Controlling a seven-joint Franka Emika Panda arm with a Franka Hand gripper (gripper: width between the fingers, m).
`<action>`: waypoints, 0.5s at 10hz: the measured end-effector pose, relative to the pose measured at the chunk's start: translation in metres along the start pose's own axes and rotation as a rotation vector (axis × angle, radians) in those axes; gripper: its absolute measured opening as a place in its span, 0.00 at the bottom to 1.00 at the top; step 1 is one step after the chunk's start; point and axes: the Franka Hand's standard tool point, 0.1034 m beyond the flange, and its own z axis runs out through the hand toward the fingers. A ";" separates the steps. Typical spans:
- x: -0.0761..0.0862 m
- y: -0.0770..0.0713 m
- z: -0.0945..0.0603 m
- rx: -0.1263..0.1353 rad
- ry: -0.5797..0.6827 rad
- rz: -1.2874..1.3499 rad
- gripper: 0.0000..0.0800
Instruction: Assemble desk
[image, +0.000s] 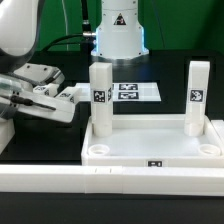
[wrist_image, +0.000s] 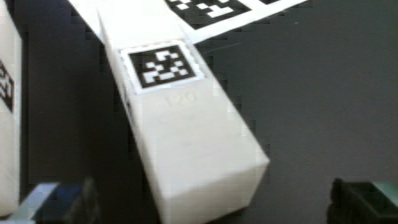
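The desk top (image: 150, 150) rests on the table (image: 45, 140), to the exterior view's right of the gripper (image: 68, 100). Two legs stand upright in its back corners: the nearer leg (image: 100, 95) just beside the gripper, the farther leg (image: 197, 95) well apart from it. A loose leg (wrist_image: 187, 130) lies between the gripper's fingers (wrist_image: 54, 203), which stand wide apart, unclamped; the marker board (wrist_image: 222, 12) lies beyond.

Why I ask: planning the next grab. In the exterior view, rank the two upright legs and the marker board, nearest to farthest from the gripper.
From the gripper:
1. leg at the exterior view's left, just ahead of it.
2. marker board, flat behind the desk.
3. leg at the exterior view's right, far corner.
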 end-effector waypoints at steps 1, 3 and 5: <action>-0.006 0.002 0.005 0.005 -0.083 0.006 0.81; -0.008 0.002 0.003 0.006 -0.100 0.007 0.81; -0.008 0.002 0.003 0.006 -0.100 0.007 0.53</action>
